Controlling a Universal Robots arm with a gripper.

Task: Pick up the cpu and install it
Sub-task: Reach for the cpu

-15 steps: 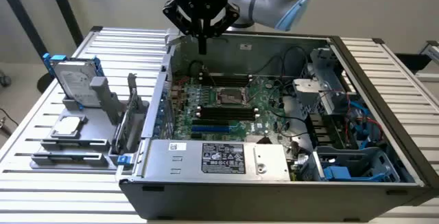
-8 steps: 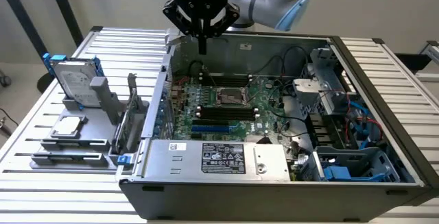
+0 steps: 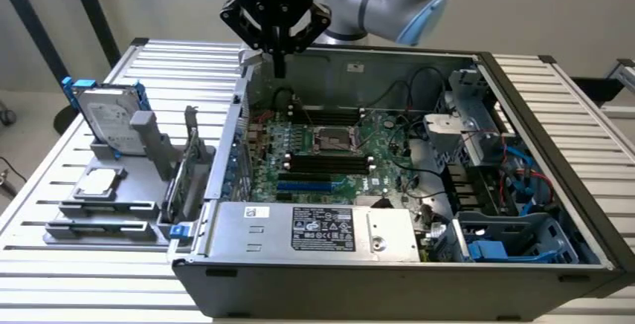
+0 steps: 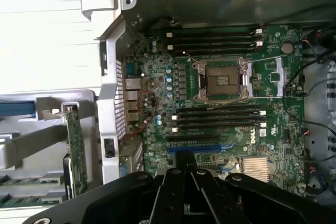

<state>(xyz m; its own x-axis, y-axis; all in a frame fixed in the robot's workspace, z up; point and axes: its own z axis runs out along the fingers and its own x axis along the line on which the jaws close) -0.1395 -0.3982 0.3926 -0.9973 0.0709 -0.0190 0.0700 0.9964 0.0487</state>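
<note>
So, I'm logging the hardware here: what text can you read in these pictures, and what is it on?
"DELL": white print on the motherboard, wrist view.
"ROBOTIQ", seemingly: on the black body of the gripper, exterior view.
Power supply label: print too small to read.
White sticker beside it: unreadable.

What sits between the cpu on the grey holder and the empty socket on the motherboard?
In the exterior view, between the cpu and the socket stand an upright green card and the case's metal wall.
</note>
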